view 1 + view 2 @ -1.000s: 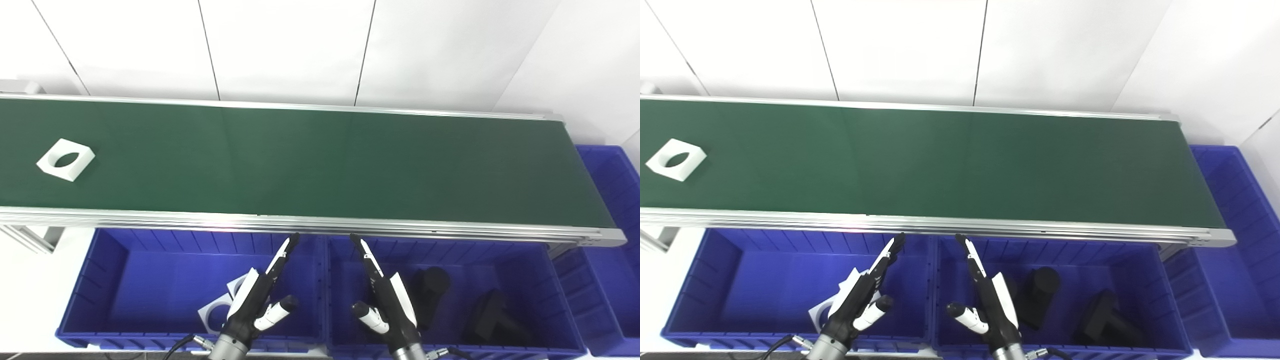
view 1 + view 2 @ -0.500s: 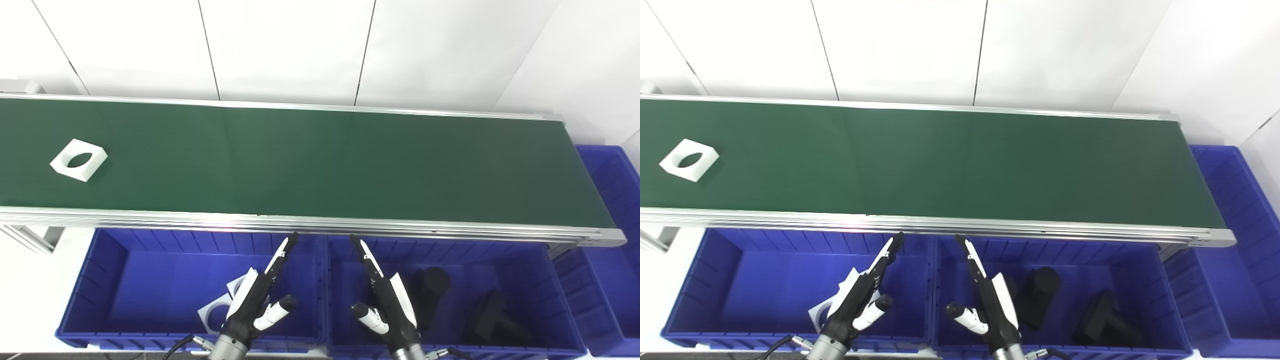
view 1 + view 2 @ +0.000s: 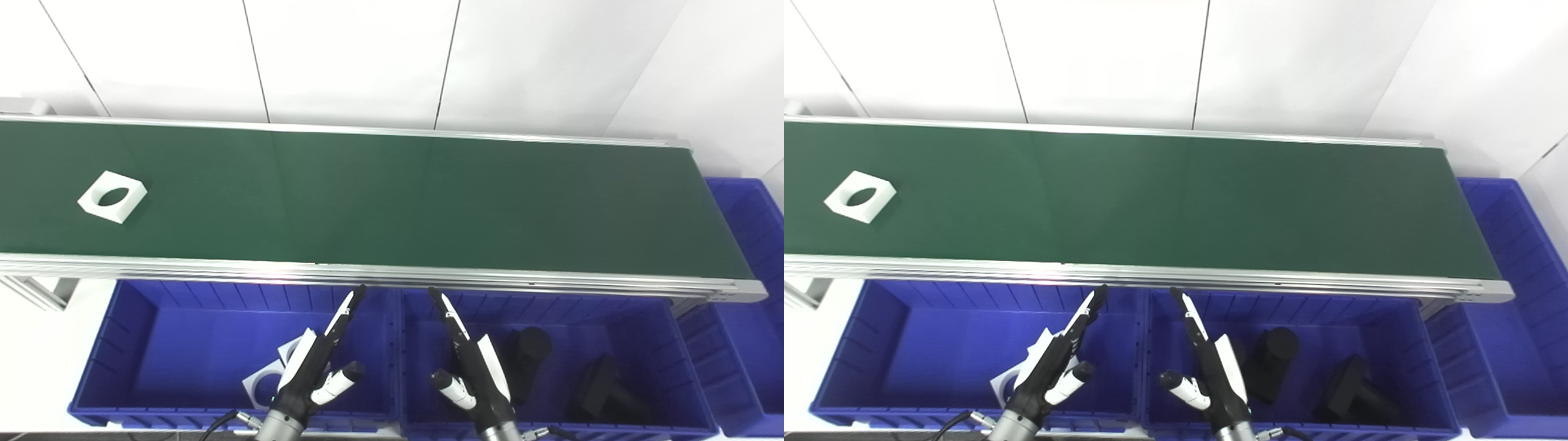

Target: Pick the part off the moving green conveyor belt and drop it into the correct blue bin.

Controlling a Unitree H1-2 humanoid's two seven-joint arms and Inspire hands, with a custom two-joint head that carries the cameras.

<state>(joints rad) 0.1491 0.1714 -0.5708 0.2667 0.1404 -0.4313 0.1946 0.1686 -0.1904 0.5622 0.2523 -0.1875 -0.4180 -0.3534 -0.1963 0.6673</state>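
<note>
A flat white square part (image 3: 113, 196) with a round hole lies on the green conveyor belt (image 3: 392, 196) near its left end. My left hand (image 3: 315, 367) hovers open over the left blue bin (image 3: 141, 318), fingers stretched toward the belt, holding nothing. My right hand (image 3: 471, 367) hovers open over the middle blue bin (image 3: 649, 318), also holding nothing. Both hands are well to the right of the part and below the belt's near rail.
White holed parts (image 3: 264, 383) lie in the left bin, partly hidden by my left hand. Black parts (image 3: 530, 349) (image 3: 606, 386) sit in the middle bin. A third blue bin (image 3: 744, 245) stands at the belt's right end. A white wall runs behind the belt.
The white part has ridden the belt to the right. Both hands have stayed where they were.
</note>
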